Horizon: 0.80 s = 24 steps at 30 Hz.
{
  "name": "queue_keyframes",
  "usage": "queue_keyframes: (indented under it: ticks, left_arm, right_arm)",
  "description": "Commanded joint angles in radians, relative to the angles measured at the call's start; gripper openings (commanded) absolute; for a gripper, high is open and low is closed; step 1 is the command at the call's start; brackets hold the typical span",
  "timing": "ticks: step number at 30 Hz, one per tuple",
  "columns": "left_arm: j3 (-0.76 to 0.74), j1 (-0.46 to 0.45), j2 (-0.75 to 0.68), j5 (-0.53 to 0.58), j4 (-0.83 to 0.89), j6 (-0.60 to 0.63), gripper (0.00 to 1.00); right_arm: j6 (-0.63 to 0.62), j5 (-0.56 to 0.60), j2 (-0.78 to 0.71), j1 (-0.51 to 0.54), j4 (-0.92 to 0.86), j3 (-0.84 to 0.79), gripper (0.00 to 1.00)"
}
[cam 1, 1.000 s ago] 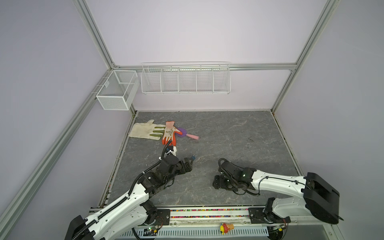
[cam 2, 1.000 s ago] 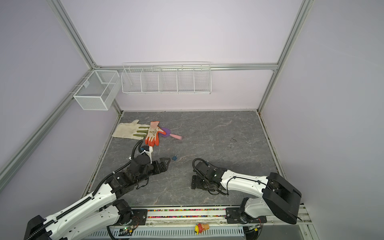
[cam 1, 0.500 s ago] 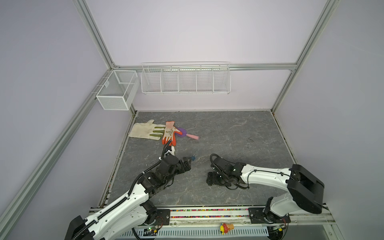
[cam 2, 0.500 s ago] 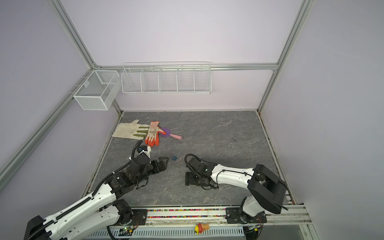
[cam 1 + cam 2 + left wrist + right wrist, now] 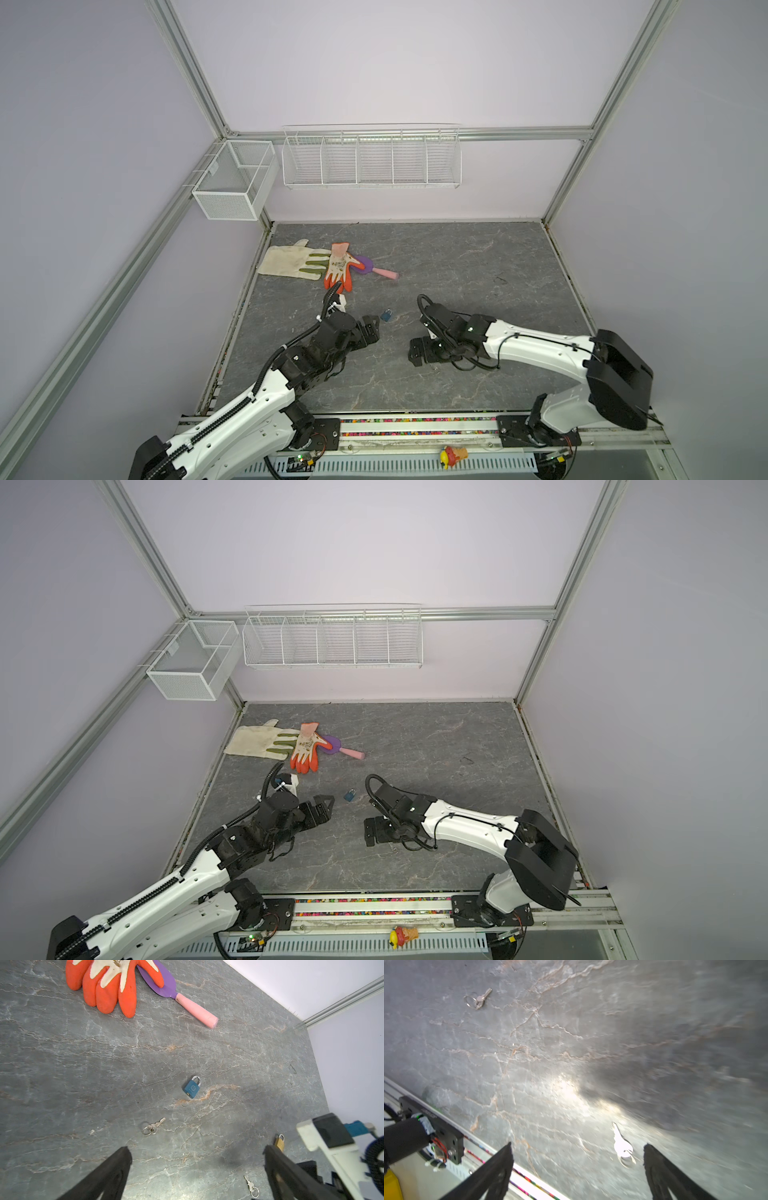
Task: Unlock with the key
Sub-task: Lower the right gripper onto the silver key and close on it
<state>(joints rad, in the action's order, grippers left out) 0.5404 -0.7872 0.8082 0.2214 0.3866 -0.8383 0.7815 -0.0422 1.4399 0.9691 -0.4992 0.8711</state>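
Observation:
A small blue padlock (image 5: 192, 1087) lies flat on the grey stone-pattern floor, also seen in both top views (image 5: 386, 316) (image 5: 350, 795). A silver key on a ring (image 5: 152, 1126) lies closer to my left gripper (image 5: 197, 1159), which hovers open and empty just short of it (image 5: 372, 328). A brass padlock (image 5: 279, 1142) and a second ringed key (image 5: 251, 1186) lie over by the right arm. My right gripper (image 5: 577, 1159) stands open low over the floor (image 5: 415, 351). That second key (image 5: 622, 1145) lies between its fingers, near one fingertip (image 5: 652, 1159), untouched.
An orange-and-white glove (image 5: 340, 266), a cream glove (image 5: 286, 259) and a purple trowel with a pink handle (image 5: 376, 269) lie at the back left. Two white wire baskets (image 5: 370, 158) (image 5: 232, 187) hang on the walls. The arms' base rail (image 5: 415, 428) runs along the front edge.
My right gripper has slid left along the floor toward the middle and opened slightly wider. The left arm has barely moved.

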Motion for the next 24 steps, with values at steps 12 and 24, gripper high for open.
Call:
queue_keyframes:
  ticks: [12,24]
  left_arm:
    - [0.023,-0.104,0.087,0.003,-0.087,-0.081,0.99]
    - [0.012,-0.108,0.089,0.015,-0.085,-0.086,0.99]
  right_arm:
    - [0.013,-0.032,-0.004,0.02,-0.067,-0.1,0.54]
    - [0.004,-0.017,0.091,0.027,-0.042,-0.076,0.35]
